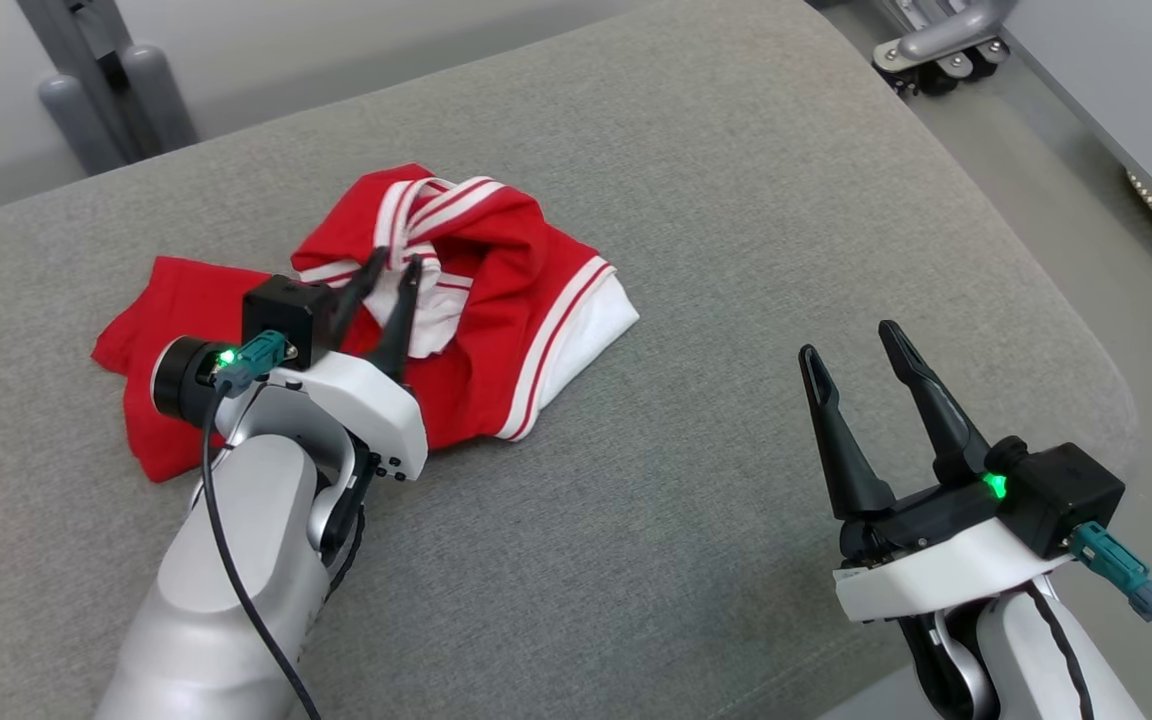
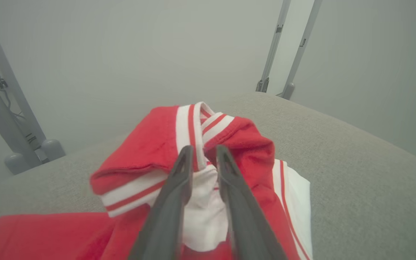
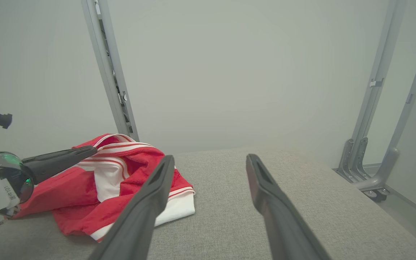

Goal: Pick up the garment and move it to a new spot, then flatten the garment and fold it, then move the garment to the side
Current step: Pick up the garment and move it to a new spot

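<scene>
Crumpled red-and-white cloth garment [image 1: 496, 290] lies on the grey fabric bench [image 1: 736, 200]; left gripper [image 1: 393, 268], narrowly parted, straddles a striped fold, opening to release it; right gripper [image 1: 847, 338] hangs wide, well apart.

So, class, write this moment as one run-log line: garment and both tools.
garment: crumpled on grey cushion | left tool: jaws narrowly apart at striped collar, grip unclear | right tool: open, empty, clear of garment
</scene>
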